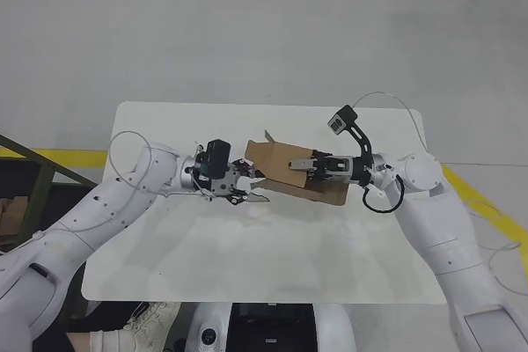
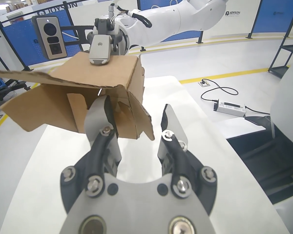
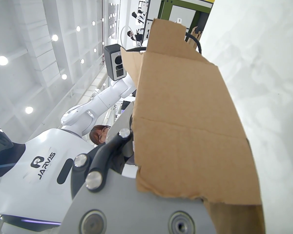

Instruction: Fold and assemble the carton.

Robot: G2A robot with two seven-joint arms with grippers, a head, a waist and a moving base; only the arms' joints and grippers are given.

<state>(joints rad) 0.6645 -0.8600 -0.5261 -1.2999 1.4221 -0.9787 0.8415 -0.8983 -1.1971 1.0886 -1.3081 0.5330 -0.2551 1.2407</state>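
Left gripper point(image 1: 246, 187) sat at the carton's 9 o'clock end, jaws wide apart and gripping nothing. In the left wrist view, one finger point(image 2: 97, 115) lay against the loose end flaps and the other stood clear over the table point(image 1: 246, 255).

Carton point(image 1: 277, 163) was just toward 1 o'clock from table centre, apparently lifted off the surface, body squared up, end flaps splayed and ragged-edged.

Right gripper point(image 1: 310, 165) was at the carton's 3 o'clock end, clamped on one wall, with a finger pressed flat on the outer panel.

Risks, as judged:
- A push from the left finger might crease or tear a flap instead of folding it on its score.
- The single-wall pinch could let the carton twist or slip under that push.
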